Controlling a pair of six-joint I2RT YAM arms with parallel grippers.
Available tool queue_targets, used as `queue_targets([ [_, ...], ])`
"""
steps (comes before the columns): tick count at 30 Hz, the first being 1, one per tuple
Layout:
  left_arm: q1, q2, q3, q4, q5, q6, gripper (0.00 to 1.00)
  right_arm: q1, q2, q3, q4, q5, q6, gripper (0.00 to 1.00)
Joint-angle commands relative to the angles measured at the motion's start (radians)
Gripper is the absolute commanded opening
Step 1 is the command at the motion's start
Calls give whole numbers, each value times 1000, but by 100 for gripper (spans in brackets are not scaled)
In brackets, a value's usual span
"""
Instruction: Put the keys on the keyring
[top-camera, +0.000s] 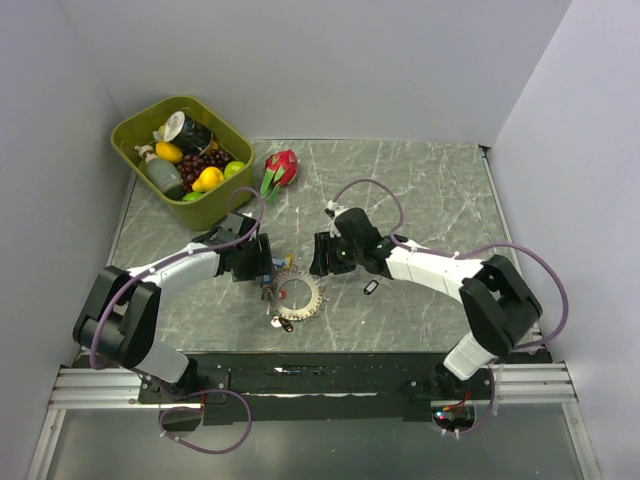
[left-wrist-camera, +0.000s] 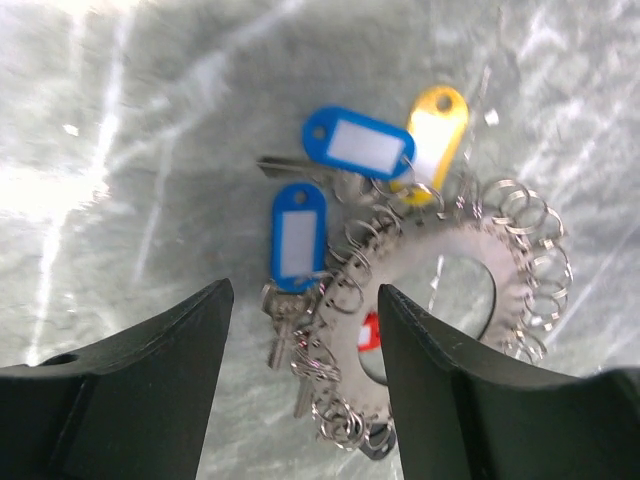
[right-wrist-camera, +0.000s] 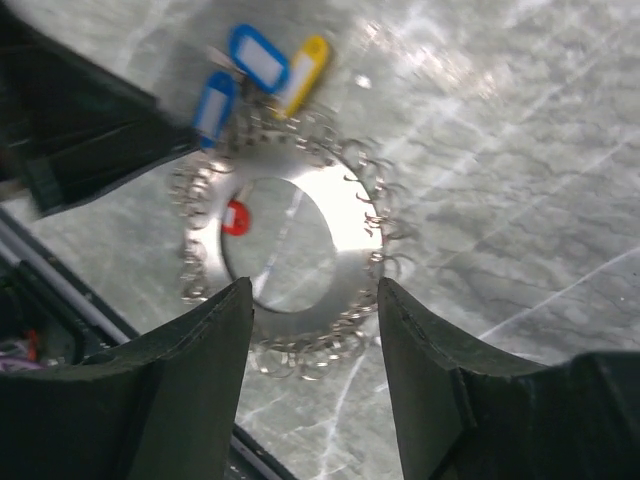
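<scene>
Silvery metal, one keyring (top-camera: 298, 296) fringed with small split rings lies flat on the grey marble counter (top-camera: 430, 200), near its front edge and between the two arms. Five tagged keys (left-wrist-camera: 283, 335) show at it: two blue tags (left-wrist-camera: 297, 235), one yellow tag (left-wrist-camera: 437, 125), one black tag at its front edge and one red tag (right-wrist-camera: 236, 217), the red one at the inner rim of the ring's hole. One more small dark tagged key (top-camera: 371, 287) lies apart on the marble, to the right of the ring.

Both arms reach inward and low. The left pincer (top-camera: 270, 268) hangs over the ring's left edge, fingers spread wide with nothing gripped; the blue tags and key blades lie below its gap. The right pincer (top-camera: 316, 262) points down over the ring's upper right, also spread wide and holding nothing.

One green bin (top-camera: 180, 160) of fruit sits at the far left corner, with one dragon fruit (top-camera: 282, 168) beside it. Bare marble stretches to the right and behind the ring; white walls close three sides.
</scene>
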Motion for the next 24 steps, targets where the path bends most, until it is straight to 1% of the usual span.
queue_targets([
  [1, -21, -9, -11, 42, 76, 20, 65, -9, 79, 44, -50, -14, -7, 59],
  [4, -41, 28, -4, 52, 87, 18, 64, -6, 105, 29, -33, -32, 12, 57],
  [6, -60, 57, 4, 49, 92, 15, 61, -7, 123, 26, -42, -32, 19, 56],
  [7, -66, 66, 7, 49, 90, 12, 60, -7, 133, 24, -44, -34, 20, 54],
  [9, -84, 91, 10, 55, 84, 9, 52, -7, 154, 20, -30, -40, 21, 49],
  [10, -87, 99, 15, 55, 84, 8, 48, -6, 162, 14, -27, -58, 23, 43],
  [11, -93, 109, 19, 53, 86, 8, 41, -3, 171, 14, -25, -66, 24, 41],
  [12, -96, 112, 30, 52, 86, 8, 38, -1, 174, 11, -24, -69, 32, 38],
  [13, -100, 114, 33, 52, 84, 9, 34, -1, 173, -5, -10, -76, 35, 31],
  [14, -104, 118, 38, 52, 81, 9, 28, -1, 171, -12, 1, -78, 39, 26],
  [15, -106, 120, 47, 49, 79, 11, 26, 0, 162, -23, 10, -75, 49, 21],
  [16, -107, 122, 52, 44, 73, 11, 25, 0, 156, -41, 24, -72, 52, 15],
  [17, -109, 126, 56, 38, 69, 12, 21, 0, 144, -45, 19, -57, 52, 10],
  [19, -109, 125, 72, 18, 55, 15, 19, -1, 130, -48, 10, -37, 47, 0],
  [20, -109, 119, 73, 16, 47, 18, 16, -1, 114, -46, 1, -12, 43, 0],
  [24, -110, 93, 72, -8, 12, 18, 14, -4, 81, -37, -16, 45, 12, 0],
])
